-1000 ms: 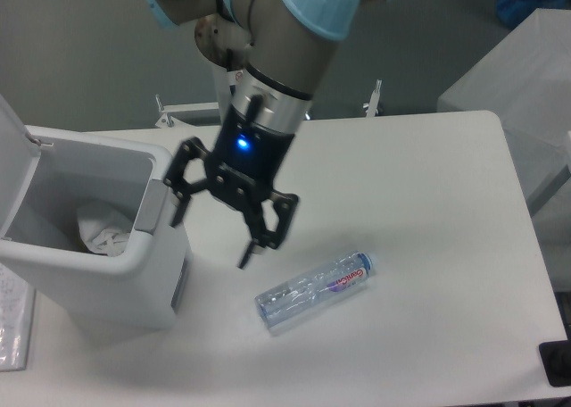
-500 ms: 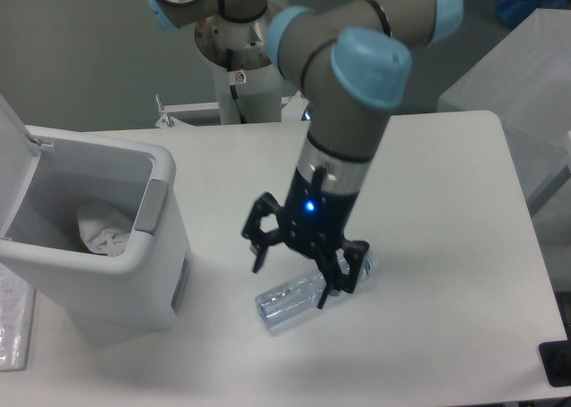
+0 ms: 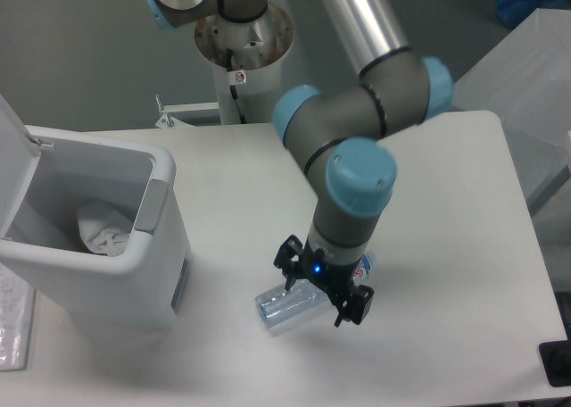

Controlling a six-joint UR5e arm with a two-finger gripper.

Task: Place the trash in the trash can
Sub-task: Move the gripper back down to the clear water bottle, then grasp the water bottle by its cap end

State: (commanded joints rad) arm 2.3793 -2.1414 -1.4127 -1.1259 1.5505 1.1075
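Observation:
A crushed clear plastic bottle [image 3: 284, 304] with a red-blue label lies on the white table [image 3: 446, 211] near its front edge. My gripper [image 3: 322, 294] is well above the bottle, open; the label end is mostly hidden behind the wrist. At the left stands the white trash can [image 3: 134, 273] with its lid raised and a grey latch panel [image 3: 150, 208] on its rim. Inside it lies a crumpled white wad [image 3: 103, 231].
The arm's base column [image 3: 243, 59] rises behind the table's far edge. A flat pale sheet [image 3: 13, 327] lies at the left front beside the can. A dark object [image 3: 558, 364] sits at the front right corner.
My gripper has swung from beside the trash can to the right and down, and it is now still well above the bottle. The bottle has not moved.

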